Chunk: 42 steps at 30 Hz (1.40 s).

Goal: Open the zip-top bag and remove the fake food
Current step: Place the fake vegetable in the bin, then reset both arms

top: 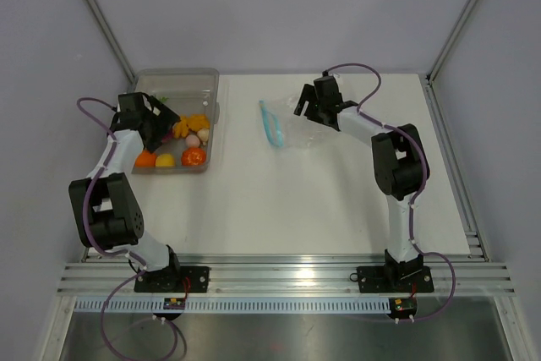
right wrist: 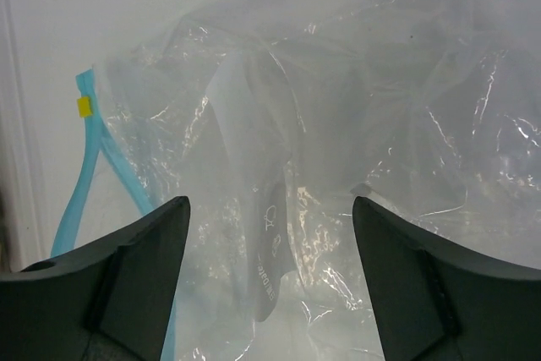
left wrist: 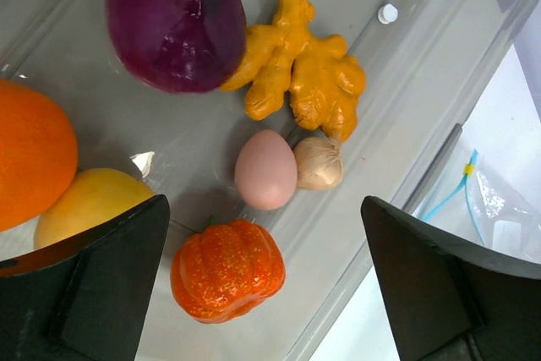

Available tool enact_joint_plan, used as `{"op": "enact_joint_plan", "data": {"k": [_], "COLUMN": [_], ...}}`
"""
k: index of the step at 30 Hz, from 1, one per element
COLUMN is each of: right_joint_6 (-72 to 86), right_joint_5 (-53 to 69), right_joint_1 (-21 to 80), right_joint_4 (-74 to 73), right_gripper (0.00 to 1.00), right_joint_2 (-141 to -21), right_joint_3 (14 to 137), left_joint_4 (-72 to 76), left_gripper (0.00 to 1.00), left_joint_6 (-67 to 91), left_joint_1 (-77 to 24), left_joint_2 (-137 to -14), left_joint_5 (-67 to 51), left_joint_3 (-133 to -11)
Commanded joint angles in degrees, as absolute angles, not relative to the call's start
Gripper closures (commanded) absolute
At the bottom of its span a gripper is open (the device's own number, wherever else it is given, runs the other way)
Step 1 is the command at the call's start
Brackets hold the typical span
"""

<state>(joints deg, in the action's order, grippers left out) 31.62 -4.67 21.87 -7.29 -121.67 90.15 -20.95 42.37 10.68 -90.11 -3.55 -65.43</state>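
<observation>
While the fake food (top: 181,146) sits in the grey tray (top: 177,74) on the counter (top: 296,205), left tool (left wrist: 264,205) spread open just above it, right tool (right wrist: 270,205) open over the crumpled zip-top bag (top: 289,131), well apart to the right.

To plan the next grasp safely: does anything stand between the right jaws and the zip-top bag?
Nothing visible does. The right jaws stand open just over the zip-top bag; between them the right wrist view shows only its crinkled clear plastic.
</observation>
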Motion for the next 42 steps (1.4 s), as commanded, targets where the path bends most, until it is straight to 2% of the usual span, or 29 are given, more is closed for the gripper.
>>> {"op": "enact_joint_plan", "data": {"k": [1,4,11,15,19,26,30,35,42], "right_joint_6": [29.8,29.4,28.3,25.5,23.2,29.4,29.3,29.4,29.8], "right_joint_5": [-4.9,-4.6,-2.7,-8.8,-12.2,-8.1,-4.6,-2.6,-2.5], "right_joint_1": [21.9,21.9,22.1,23.8,26.4,26.7,27.0,26.9,26.9], "right_joint_4": [-8.2,-7.4,-4.6,-9.0,-9.1,-11.6,-11.2,-14.6,-16.5], "right_gripper": [0.13,0.12,0.10,0.01,0.01,0.00,0.01,0.01,0.00], "right_joint_2": [-116.9,-114.4,-106.9,-102.2,-90.8,-68.7,-54.5,-43.0,-34.8], "right_joint_3": [91.9,90.4,85.0,83.9,76.4,60.4,51.3,44.5,36.4], "left_joint_4": [-19.5,-19.2,-18.3,-18.1,-14.4,-9.8,-12.9,-16.9,-16.9], "left_gripper": [0.01,0.01,0.01,0.01,0.01,0.01,0.01,0.01,0.01], "left_joint_6": [44.5,46.4,48.1,47.2,47.0,45.5,41.4,38.5,37.1], "left_joint_1": [10.8,9.3,2.5,-1.0,-4.6,-7.6,-7.7,-7.7,-7.8], "left_joint_2": [-87.4,-85.7,-78.2,-73.0,-64.0,-50.1,-41.6,-30.3,-18.9], "left_joint_5": [-8.9,-11.6,-9.8,-8.0,-6.9,-9.3,-8.6,-9.0,-12.5], "left_joint_3": [-67.1,-67.2,-66.6,-64.8,-56.8,-42.0,-37.1,-32.2,-25.9]}}
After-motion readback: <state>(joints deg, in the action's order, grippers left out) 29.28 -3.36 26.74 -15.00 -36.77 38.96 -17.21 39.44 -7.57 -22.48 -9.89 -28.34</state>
